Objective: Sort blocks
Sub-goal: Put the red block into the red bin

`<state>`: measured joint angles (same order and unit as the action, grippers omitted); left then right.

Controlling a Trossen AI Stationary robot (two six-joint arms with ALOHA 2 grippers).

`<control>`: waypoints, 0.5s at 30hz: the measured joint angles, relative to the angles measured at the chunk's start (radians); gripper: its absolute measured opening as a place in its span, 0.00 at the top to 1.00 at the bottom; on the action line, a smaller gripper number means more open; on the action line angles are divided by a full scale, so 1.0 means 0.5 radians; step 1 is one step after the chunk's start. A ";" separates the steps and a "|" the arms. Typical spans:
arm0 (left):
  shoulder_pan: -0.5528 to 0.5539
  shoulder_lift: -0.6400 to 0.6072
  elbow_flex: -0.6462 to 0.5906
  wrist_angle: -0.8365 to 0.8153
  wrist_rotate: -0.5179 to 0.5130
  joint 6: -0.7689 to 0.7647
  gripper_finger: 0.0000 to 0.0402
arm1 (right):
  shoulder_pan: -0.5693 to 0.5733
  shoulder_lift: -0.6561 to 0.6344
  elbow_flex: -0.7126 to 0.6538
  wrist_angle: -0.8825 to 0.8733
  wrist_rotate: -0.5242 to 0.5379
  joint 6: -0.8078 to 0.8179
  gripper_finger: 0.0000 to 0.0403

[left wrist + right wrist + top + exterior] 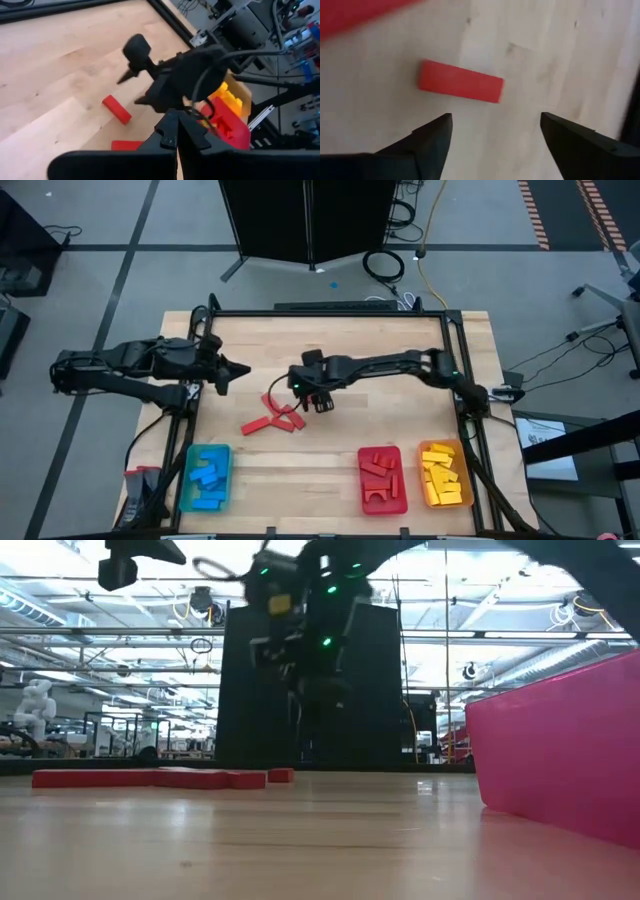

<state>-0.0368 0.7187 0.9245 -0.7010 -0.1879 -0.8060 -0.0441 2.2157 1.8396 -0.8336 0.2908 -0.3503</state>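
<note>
The right gripper (318, 402) hangs over the middle of the table with its fingers spread wide and nothing between them. In its wrist view a single red block (460, 81) lies flat on the wood just ahead of the fingertips. This looks like the reach for the next pick — the gripper needs to drop, straddle the block across its narrow width and close.

A few red blocks (272, 417) remain loose on the table, just toward 8 o'clock from that gripper. The left gripper (238, 368) waits at about 9 o'clock near the table's edge, fingers pressed together and empty.

Along the 6 o'clock edge sit three trays — the blue tray (186, 482) holding blue blocks, the red tray (402, 502) with red pieces, and the orange tray (466, 478) piled with yellow ones.
</note>
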 joint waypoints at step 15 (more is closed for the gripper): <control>-0.011 0.001 0.000 -0.149 -0.055 0.016 1.00 | -0.036 0.515 0.662 -0.590 -0.309 -0.357 0.19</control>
<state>-0.0425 0.7193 0.9245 -0.7755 -0.2156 -0.7982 -0.0620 2.4733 2.1704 -1.1287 0.1362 -0.5289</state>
